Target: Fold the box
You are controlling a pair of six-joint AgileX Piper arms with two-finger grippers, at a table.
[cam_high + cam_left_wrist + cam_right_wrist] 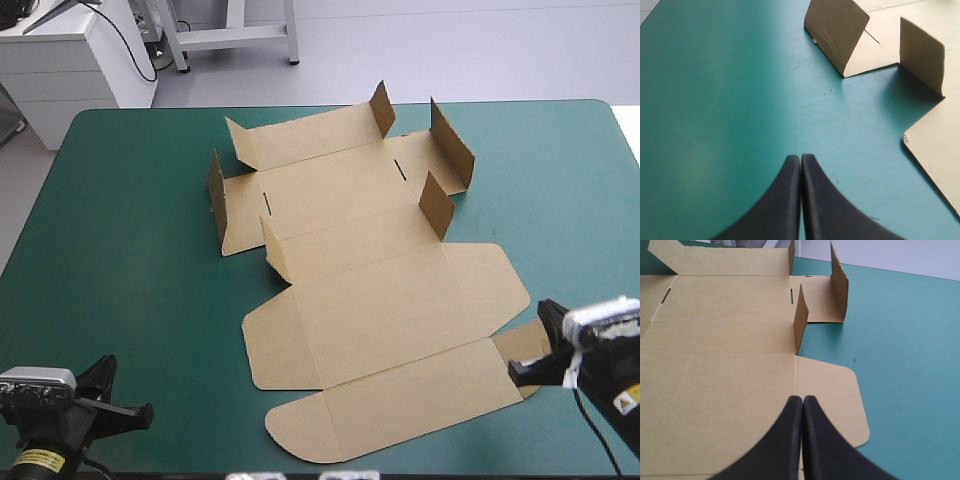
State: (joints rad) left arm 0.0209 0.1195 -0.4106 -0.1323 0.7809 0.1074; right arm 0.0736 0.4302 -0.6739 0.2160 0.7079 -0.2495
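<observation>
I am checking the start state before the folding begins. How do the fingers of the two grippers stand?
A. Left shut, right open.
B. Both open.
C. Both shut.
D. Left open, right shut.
C: each wrist view shows one pointed arch with no gap, the left gripper over bare teal-green cover, the right gripper at the flat brown box.

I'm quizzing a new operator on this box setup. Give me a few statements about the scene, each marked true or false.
1. The box lies mostly flat, with some small flaps standing upright. True.
2. The left gripper is open. False: its fingers meet, so it is shut.
3. The left gripper is over bare teal-green cover, off the box. True.
4. The right gripper holds a raised flap. False: it is shut, over a flat panel of the box.
</observation>
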